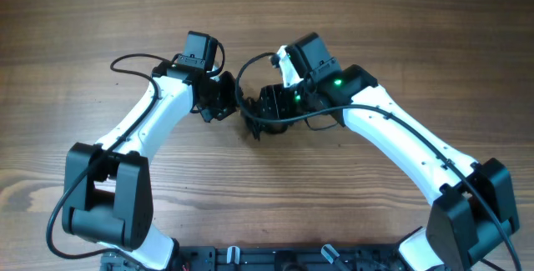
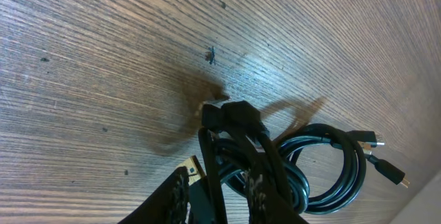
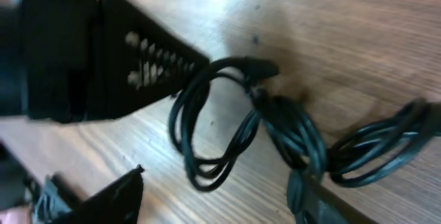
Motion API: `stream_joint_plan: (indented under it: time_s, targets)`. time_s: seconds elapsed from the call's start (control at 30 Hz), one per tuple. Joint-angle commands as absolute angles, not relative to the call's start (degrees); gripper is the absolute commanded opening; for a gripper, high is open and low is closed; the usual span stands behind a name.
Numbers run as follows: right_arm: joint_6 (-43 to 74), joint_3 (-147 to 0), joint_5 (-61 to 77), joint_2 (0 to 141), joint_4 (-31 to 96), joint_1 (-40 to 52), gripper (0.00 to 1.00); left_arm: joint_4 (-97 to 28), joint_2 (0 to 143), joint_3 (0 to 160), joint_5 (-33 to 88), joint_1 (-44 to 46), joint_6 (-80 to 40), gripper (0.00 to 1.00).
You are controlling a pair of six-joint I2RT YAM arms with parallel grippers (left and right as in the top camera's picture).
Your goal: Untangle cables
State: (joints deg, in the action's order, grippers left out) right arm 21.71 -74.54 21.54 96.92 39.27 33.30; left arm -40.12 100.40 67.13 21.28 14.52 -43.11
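Note:
The cables (image 1: 250, 126) are thin black cords in a tangled bundle on the wooden table, between my two grippers. In the left wrist view they form a coil (image 2: 334, 172) with small silvery plugs (image 2: 375, 140) at the right. My left gripper (image 1: 224, 104) (image 2: 220, 163) is part open around a strand and holds a knotted part slightly above the table. In the right wrist view, loops of the cables (image 3: 275, 124) hang from the left gripper's tip (image 3: 196, 64). My right gripper (image 1: 265, 112) (image 3: 217, 181) is open, its fingers spread on either side of the bundle.
The wooden table (image 1: 375, 21) lies all round the bundle. Thicker black arm wires run along both arms (image 1: 133, 61) (image 1: 400, 125). The arm bases stand at the front edge (image 1: 108, 204) (image 1: 471, 213).

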Motion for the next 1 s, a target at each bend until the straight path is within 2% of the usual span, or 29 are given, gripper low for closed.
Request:
stream_joint_plan:
  time_s: [0.0, 0.1, 0.13, 0.37, 0.43, 0.6, 0.63, 0.67, 0.7, 0.83, 0.97]
  targets:
    - [15.9, -75.7, 25.5, 97.3, 42.4, 35.0, 0.47, -40.1, 100.1, 67.0, 21.5, 14.7, -42.2, 0.30]
    - [13.4, -75.4, 25.1, 97.3, 43.1, 36.4, 0.25, -40.1, 100.1, 67.0, 21.5, 14.7, -42.2, 0.30]
    - [13.5, -75.3, 25.1, 97.4, 43.2, 36.8, 0.24, -40.1, 100.1, 67.0, 21.5, 14.7, -42.2, 0.30]
    - [16.7, -75.3, 23.1, 104.8, 40.4, 39.8, 0.23, -40.1, 100.1, 67.0, 21.6, 14.7, -42.2, 0.31]
    - [18.3, -75.3, 22.5, 106.8, 38.4, 40.0, 0.27, -40.2, 100.1, 67.0, 21.6, 14.7, -42.2, 0.30]
    - [20.8, -75.3, 19.9, 108.6, 34.6, 40.0, 0.27, -40.1, 100.1, 67.0, 21.6, 14.7, -42.2, 0.30]
    - [21.6, -75.3, 19.2, 108.6, 33.9, 40.0, 0.24, -40.1, 100.1, 67.0, 21.6, 14.7, -42.2, 0.30]
    - [21.7, -75.3, 19.3, 108.6, 33.5, 40.0, 0.10, -40.2, 100.1, 67.0, 21.6, 14.7, -42.2, 0.30]
    - [22.2, -75.3, 19.2, 108.5, 33.4, 40.0, 0.05, -40.2, 100.1, 67.0, 21.6, 14.7, -42.2, 0.30]
    - [22.0, -75.3, 18.2, 102.5, 36.2, 38.2, 0.04, -41.2, 100.1, 67.0, 21.6, 14.7, -42.2, 0.30]
    - [20.8, -75.3, 3.9, 94.3, 42.5, 36.8, 0.04, -41.1, 100.1, 67.0, 21.5, 14.7, -42.2, 0.30]
